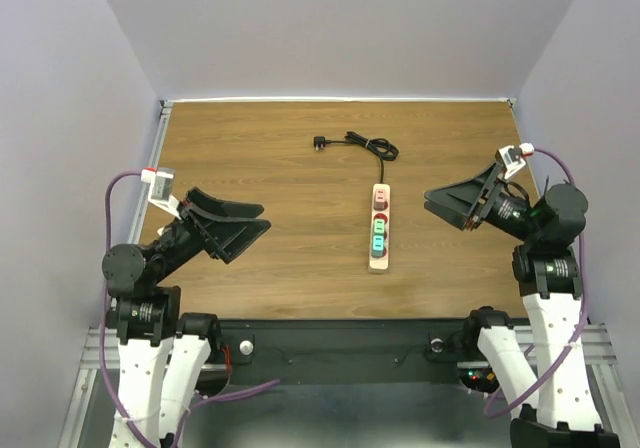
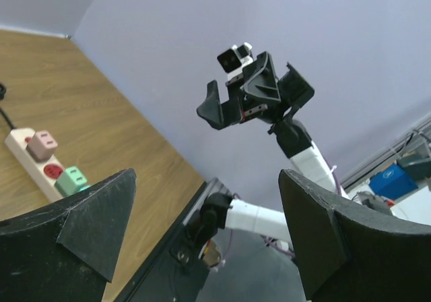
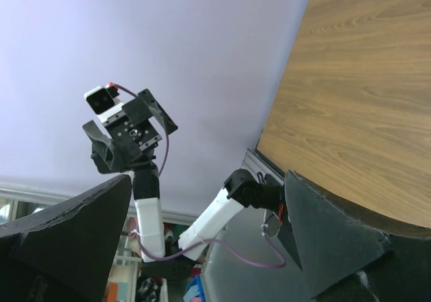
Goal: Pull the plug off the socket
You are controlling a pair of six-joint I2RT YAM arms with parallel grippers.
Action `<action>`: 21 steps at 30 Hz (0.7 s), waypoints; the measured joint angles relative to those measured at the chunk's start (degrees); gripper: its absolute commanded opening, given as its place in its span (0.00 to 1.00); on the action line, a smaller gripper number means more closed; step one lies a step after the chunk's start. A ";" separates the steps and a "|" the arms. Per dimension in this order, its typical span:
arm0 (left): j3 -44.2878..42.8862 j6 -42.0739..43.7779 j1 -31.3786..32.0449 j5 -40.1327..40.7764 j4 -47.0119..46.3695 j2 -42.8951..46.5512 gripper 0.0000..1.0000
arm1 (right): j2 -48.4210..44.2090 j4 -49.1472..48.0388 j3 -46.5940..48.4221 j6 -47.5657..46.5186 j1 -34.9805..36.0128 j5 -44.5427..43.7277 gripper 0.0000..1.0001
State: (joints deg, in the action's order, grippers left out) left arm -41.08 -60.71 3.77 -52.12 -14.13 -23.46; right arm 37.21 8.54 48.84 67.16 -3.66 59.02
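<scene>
The socket is a beige power strip lying lengthwise in the middle of the table. A pink plug sits in its far outlet, a bare red outlet follows, and green plugs sit nearer. The left wrist view shows the strip, the pink plug and a green plug. My left gripper is open and empty, raised left of the strip. My right gripper is open and empty, raised to its right. The strip is out of the right wrist view.
The strip's thin black cord coils behind it and ends in a black plug on the far table. Grey walls close the table on three sides. The table's near edge has a black rail.
</scene>
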 measured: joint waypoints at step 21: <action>-14.32 26.34 21.73 22.16 29.49 -24.02 0.83 | 15.50 48.70 15.93 -40.24 6.08 -32.52 1.00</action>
State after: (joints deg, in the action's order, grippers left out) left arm -55.40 -34.37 25.50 -29.95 15.35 -47.48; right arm 52.71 57.23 64.77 26.92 2.42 26.50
